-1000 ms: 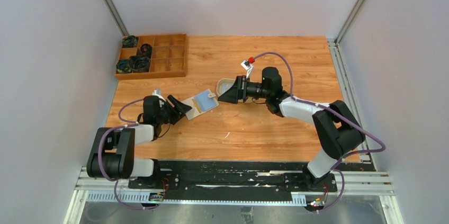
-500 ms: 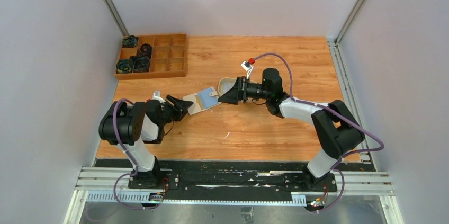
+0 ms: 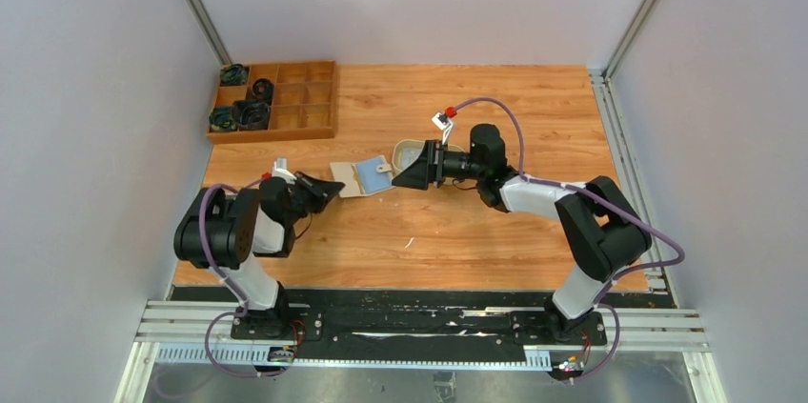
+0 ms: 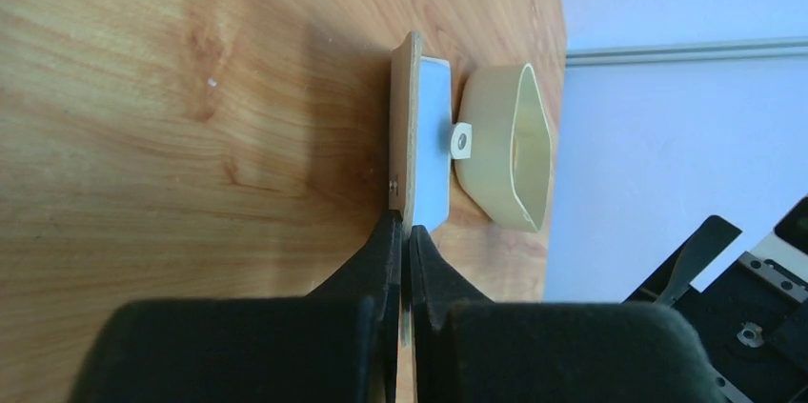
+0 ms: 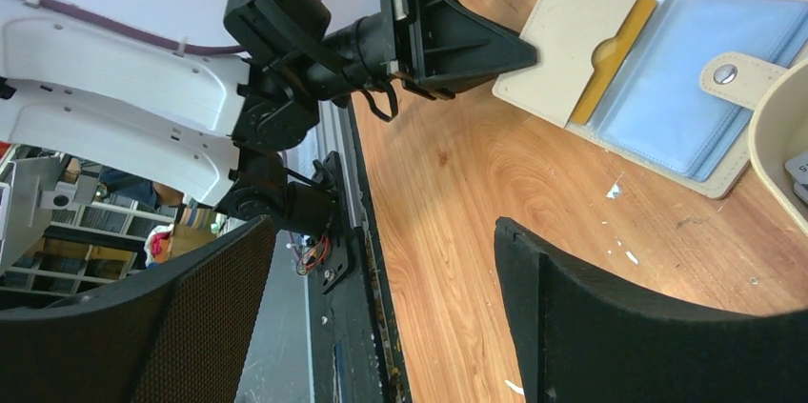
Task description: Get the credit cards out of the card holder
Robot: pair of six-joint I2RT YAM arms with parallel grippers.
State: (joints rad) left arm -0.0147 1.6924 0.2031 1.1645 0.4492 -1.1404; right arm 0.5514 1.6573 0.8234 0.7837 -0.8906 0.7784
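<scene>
The card holder lies open on the wooden table, with a beige flap, pale-blue sleeves and a snap tab. A yellow credit card sits slanted in the flap's pocket, partly showing through the cut-out. My left gripper is shut on the holder's left edge; the left wrist view shows the thin beige flap pinched between the black fingers. My right gripper hovers open just right of the holder, nothing between its fingers.
An oval beige tray with a raised rim touches the holder's far-right side, also seen in the left wrist view as the tray. A wooden compartment box with dark round parts stands at the back left. Metal rails run along the near edge.
My left gripper went from open to shut on the holder's left edge, and its arm folded upward. The holder turned slightly. The right gripper barely moved.
</scene>
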